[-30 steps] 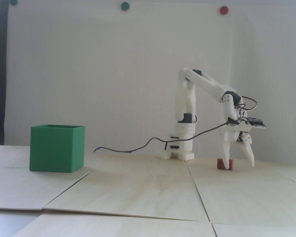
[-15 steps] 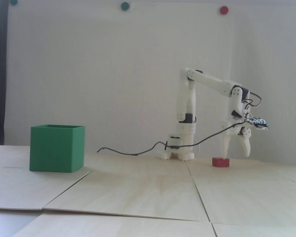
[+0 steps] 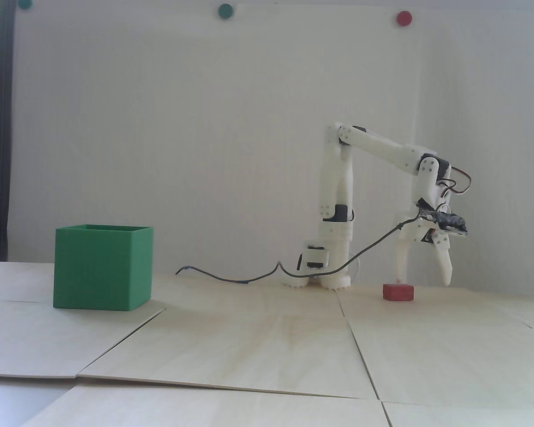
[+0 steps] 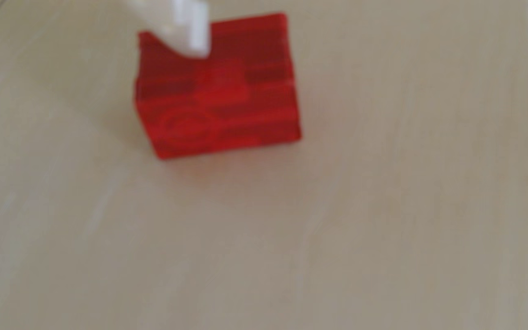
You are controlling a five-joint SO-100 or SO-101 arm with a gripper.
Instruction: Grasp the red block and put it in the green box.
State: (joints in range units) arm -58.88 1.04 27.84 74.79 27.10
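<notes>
The red block (image 3: 398,292) lies flat on the wooden table at the right of the fixed view, free of any grip. My white gripper (image 3: 422,281) hangs just above it, part open, nothing between its fingers. One fingertip hovers over the block's top; the other points down to the block's right. In the wrist view the red block (image 4: 218,89) fills the upper middle, blurred, with one white fingertip (image 4: 189,35) over its upper left part and the other fingertip at the top right corner. The green box (image 3: 103,267) stands far off at the left, its top open.
My arm's base (image 3: 322,278) stands behind and left of the block. A dark cable (image 3: 249,278) trails from the wrist across the table toward the box. Seams (image 3: 360,351) between the wooden panels run across the table. Round coloured dots sit high on the white wall.
The gripper rose from straddling the block at table level to just above it. The block changed from standing on end to lying flat and shifted slightly left. The arm's base turned.
</notes>
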